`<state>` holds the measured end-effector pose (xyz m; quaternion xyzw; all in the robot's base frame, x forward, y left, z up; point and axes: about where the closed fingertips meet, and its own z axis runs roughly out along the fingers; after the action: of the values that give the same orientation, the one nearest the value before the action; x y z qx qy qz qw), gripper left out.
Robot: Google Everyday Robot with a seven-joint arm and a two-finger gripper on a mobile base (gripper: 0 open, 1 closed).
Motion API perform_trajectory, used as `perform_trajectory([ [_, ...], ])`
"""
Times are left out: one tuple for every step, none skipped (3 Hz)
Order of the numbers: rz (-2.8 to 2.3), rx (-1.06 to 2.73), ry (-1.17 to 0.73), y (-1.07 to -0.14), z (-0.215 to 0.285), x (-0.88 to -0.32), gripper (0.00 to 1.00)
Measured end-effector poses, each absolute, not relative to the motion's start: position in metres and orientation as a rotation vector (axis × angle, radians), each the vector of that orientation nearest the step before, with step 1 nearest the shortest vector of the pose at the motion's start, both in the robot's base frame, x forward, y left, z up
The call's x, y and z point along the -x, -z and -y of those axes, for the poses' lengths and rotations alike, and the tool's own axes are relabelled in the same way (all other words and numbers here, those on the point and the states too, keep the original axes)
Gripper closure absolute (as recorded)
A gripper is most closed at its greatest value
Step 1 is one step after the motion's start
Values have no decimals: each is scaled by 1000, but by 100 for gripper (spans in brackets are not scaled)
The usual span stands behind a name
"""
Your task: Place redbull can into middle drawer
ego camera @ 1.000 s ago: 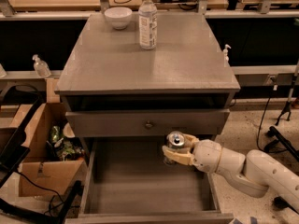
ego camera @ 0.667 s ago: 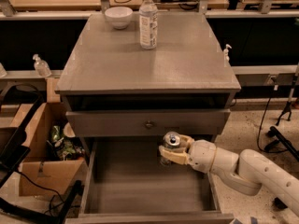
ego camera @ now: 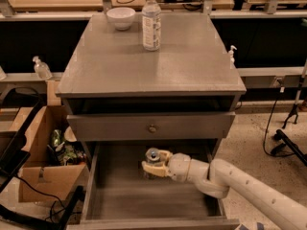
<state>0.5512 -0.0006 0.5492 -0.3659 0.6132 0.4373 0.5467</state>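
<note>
I see the gripper (ego camera: 154, 166) pinching the redbull can (ego camera: 153, 155) upright, long axis vertical, still being lowered over the open middle drawer (ego camera: 120, 195) — its bare floor lies directly beneath, so release goes straight down.

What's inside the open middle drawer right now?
The gripper, shut on the redbull can, over the middle drawer's bare grey floor. The back is hidden under the knobbed drawer front.
</note>
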Motion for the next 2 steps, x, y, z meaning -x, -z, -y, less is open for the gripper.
perform_trajectory([
  [-1425,922,-1048,-508,-25,-551,100],
  [-1413,988,-1007,-479,-47,-548,100],
])
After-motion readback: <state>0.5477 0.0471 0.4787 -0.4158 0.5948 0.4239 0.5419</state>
